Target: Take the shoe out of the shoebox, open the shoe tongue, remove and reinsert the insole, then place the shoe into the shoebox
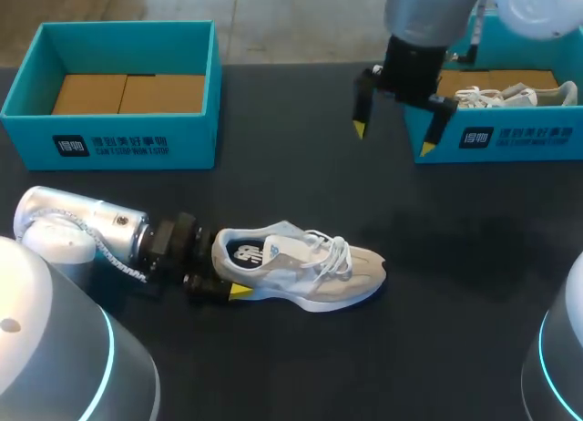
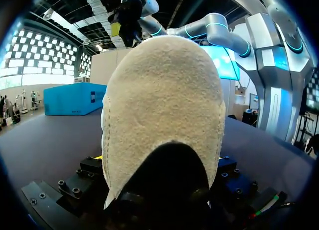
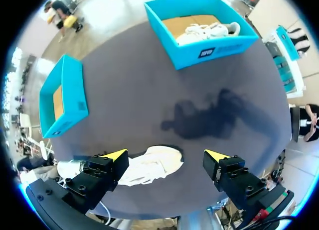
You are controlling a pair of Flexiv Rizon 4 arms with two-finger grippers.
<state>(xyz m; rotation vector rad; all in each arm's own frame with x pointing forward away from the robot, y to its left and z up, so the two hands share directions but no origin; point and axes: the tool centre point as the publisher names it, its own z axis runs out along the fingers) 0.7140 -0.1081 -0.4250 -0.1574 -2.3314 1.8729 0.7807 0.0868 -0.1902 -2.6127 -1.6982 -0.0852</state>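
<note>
Fingers of left gripper (image 1: 226,268) clamp the sneaker (image 1: 305,268) at its heel, near centre of table (image 1: 273,189), toe pointing right. Right gripper (image 1: 393,137) hangs spread wide, far right, empty. Sneaker judged light, upper soft, sole stiff; heel is the soundest hold.

Shoe (image 1: 305,268): cream and white sneaker with white laces, stood upright on its sole at lower centre of the head view, toe pointed right. Dark insole (image 1: 246,253) is seen seated inside. Heel is clamped in the left gripper (image 1: 221,273). Left shoebox (image 1: 109,138): teal, open, upper left, brown cardboard floor exposed. Right shoebox (image 1: 510,140): teal, open, upper right, second shoe (image 1: 510,96) laid inside.
</note>
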